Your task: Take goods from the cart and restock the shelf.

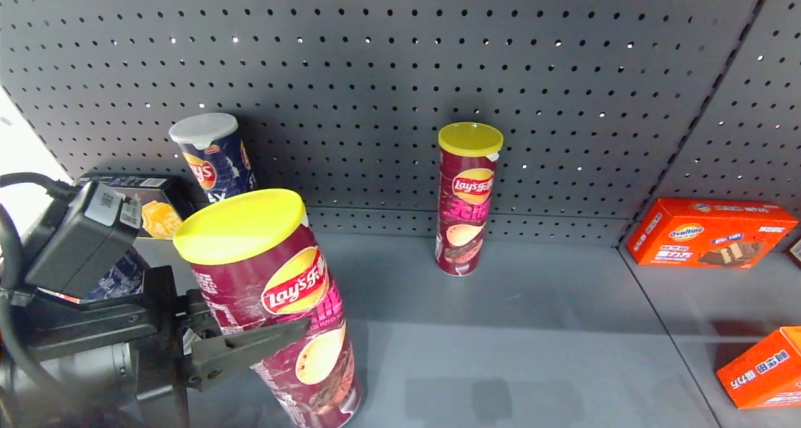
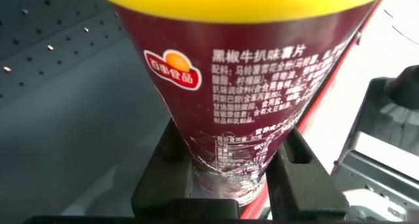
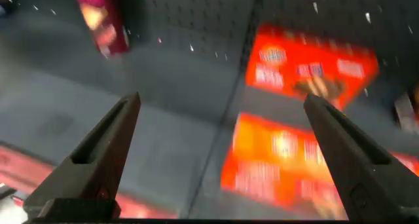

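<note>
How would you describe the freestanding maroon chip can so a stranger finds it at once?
Start at the grey pegboard wall behind the shelf. Near its middle, a maroon can with a yellow lid stands upright before it. Unlike the matching can in the left pincer, nothing holds it; the blue can further left has a white lid.

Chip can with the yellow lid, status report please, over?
Left gripper: jaws shut on chip can, upright. Right gripper: jaws open, holding nothing. Second maroon can stands farther back by the pegboard, apart from it.
</note>
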Available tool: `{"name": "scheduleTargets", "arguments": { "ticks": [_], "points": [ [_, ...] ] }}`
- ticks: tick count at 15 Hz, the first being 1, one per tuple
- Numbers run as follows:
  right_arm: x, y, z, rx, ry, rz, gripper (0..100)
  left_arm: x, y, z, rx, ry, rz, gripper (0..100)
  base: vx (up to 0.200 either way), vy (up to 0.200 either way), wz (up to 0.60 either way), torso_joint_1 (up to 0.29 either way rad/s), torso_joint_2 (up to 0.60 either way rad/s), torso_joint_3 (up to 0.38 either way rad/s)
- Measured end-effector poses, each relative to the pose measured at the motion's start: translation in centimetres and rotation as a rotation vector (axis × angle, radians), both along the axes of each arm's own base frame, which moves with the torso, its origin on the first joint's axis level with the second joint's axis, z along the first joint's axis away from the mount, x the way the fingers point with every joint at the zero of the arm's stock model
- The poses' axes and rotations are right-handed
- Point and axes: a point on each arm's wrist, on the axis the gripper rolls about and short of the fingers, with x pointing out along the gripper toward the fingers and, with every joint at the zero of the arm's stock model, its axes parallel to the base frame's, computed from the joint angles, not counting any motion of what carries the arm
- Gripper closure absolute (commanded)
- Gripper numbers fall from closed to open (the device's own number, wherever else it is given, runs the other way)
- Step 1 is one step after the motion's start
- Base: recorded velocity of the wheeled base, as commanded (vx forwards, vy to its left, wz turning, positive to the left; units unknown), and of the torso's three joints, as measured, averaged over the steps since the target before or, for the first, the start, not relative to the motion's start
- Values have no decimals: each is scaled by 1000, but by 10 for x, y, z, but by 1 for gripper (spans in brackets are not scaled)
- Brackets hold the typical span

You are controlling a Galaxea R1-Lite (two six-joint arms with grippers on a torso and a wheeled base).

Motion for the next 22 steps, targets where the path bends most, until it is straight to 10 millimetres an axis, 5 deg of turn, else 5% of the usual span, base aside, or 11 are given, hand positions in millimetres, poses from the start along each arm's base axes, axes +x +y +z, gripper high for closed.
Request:
{"name": "scheduleTargets", "arguments": {
  "ticks": [5, 10, 22],
  "points": [
    [73, 19, 19, -11, 83, 173, 0, 2, -1, 1, 1, -3, 2, 100, 0, 0, 0, 0, 0, 0],
    [127, 46, 28, -15, 105, 262, 0, 4, -2, -1, 7, 8, 1, 100, 0, 0, 0, 0, 0, 0],
    [186, 89, 10, 4, 84, 675, 0, 6, -3, -2, 10, 12, 2, 100, 0, 0, 0, 0, 0, 0]
  ]
}}
